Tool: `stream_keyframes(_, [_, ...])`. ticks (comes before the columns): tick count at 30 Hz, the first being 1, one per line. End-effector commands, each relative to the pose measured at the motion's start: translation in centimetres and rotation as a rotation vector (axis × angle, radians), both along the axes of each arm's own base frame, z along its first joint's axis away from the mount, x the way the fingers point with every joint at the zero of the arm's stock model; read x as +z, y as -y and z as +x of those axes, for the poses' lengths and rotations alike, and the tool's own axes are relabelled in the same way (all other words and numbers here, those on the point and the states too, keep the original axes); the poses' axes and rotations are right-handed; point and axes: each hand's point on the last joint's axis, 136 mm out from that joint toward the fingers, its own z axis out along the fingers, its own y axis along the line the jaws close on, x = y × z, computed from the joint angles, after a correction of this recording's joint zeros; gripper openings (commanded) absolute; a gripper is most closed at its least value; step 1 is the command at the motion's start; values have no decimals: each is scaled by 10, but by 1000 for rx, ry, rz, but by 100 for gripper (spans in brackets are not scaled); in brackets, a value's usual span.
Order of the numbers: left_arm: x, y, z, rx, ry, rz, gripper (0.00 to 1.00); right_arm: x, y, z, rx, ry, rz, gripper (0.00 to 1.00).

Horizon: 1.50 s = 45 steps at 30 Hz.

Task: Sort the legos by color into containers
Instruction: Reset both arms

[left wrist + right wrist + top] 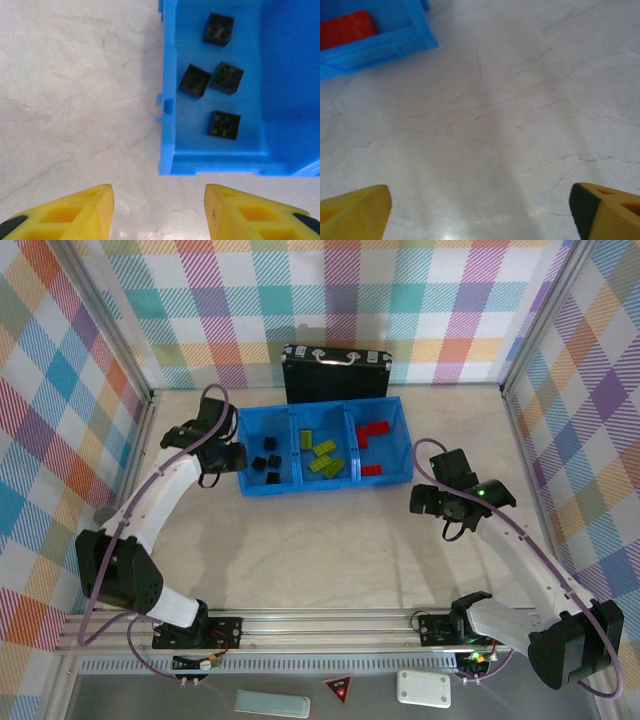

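Observation:
The bright-blue tray (300,487) lies at mid-table with three containers side by side. Several black legos (265,462) are in the left one, lime-green legos (325,458) in the middle one, red legos (376,432) in the right one. My left gripper (232,452) hovers just outside the tray's left wall, open and holding nothing. In the left wrist view, the left gripper (159,210) has bare table between its fingers, with the tray wall (167,125) and black legos (194,80) beyond. My right gripper (425,502) is near the tray's right front corner, wide open. In the right wrist view, the right gripper (480,210) is empty, with the tray corner (380,47) and a red lego (345,29) at top left.
A black case with metal handles (335,375) stands behind the tray against the back wall. Checked walls close in the table on the left, back and right. A metal rail (320,625) with the arm bases runs along the near edge.

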Motion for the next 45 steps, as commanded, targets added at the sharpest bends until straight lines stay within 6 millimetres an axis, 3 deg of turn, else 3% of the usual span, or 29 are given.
stream_keyframes(1, [-4, -17, -14, 50, 60, 24, 54, -5, 11, 10, -20, 37, -40, 98])
stream_keyframes(6, [-20, -32, -36, 105, 149, 37, 66, -7, 23, 25, -67, 118, -88, 99])
stream_keyframes(13, [-47, -54, -52, 143, 252, 120, 100, -21, 41, 48, -111, 222, -207, 99])
stream_keyframes(17, [-60, -75, -56, 221, 297, 207, 100, -32, 47, 64, -102, 289, -274, 99])
stream_keyframes(21, [-66, -80, -43, 236, 360, 255, 100, -37, 38, 81, -35, 433, -266, 99])
stream_keyframes(26, [-70, -64, -17, 125, 434, 236, 100, -41, 36, 95, 10, 599, -246, 99])
stream_keyframes(30, [-59, -47, 3, 23, 586, 212, 100, -39, 39, 107, 9, 655, -210, 99])
stream_keyframes(36, [-56, -48, 21, 14, 715, 213, 100, -35, 36, 130, 63, 719, -205, 99])
stream_keyframes(45, [-89, -39, 34, -50, 688, 153, 100, -52, 33, 131, 137, 745, -84, 99])
